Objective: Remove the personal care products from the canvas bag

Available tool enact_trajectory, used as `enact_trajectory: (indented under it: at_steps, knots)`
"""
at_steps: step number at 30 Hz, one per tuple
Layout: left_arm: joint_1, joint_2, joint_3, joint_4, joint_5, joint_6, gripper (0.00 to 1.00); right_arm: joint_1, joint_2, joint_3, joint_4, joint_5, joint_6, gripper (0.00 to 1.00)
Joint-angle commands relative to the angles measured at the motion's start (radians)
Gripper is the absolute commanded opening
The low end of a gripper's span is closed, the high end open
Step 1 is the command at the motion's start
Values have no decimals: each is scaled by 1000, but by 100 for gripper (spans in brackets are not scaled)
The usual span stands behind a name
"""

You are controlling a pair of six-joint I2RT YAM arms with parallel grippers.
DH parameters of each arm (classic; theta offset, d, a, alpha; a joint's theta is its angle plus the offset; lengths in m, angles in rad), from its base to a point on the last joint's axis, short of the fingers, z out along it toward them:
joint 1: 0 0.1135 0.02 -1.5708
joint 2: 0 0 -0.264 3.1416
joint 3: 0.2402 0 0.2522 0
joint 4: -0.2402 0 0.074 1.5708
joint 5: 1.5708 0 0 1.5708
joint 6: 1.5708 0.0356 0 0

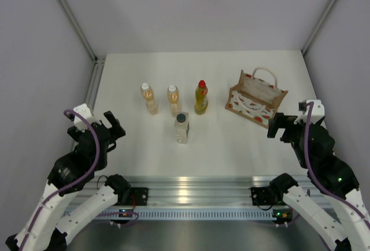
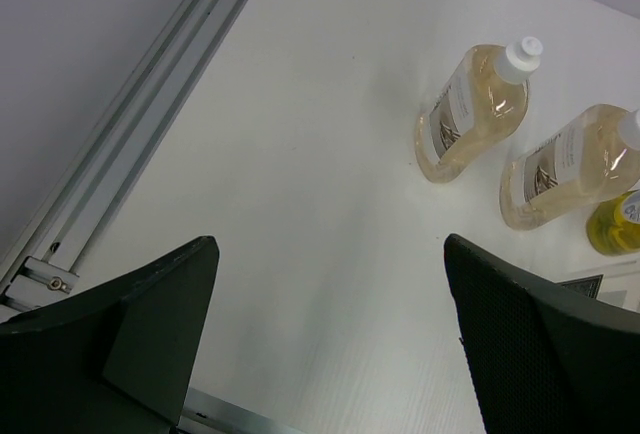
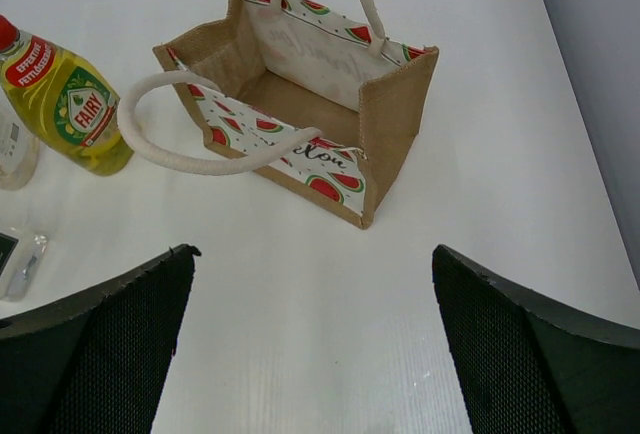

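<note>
While the tan watermelon-print canvas tote bag [image 3: 385, 124] stood seemingly empty at 12 o'clock of the wide right pincer [image 3: 315, 250], four small plastic bottles [image 1: 173, 103] stood on the worktop [image 1: 243, 147], 2 o'clock of the wide left pincer [image 2: 330, 244].

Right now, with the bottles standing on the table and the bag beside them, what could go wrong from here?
1. The bottles stand upright and close together. A sweeping arm might tip the clear bottle into the amber bottle or the yellow bottle just beyond it.
2. The canvas bag looks empty, so probably light. Its near handle sags outward toward the open right jaws and could snag and drag the bag.
</note>
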Motion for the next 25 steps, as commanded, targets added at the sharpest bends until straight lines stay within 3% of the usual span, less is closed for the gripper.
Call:
enact_trajectory:
  at_steps: [1,25]
  knots:
    - [11,11,-8,25,-11,-12,99,19,-9,0,12,22,7,99]
    - [37,51,-40,96,90,61,99,19,11,-5,10,53,25,99]
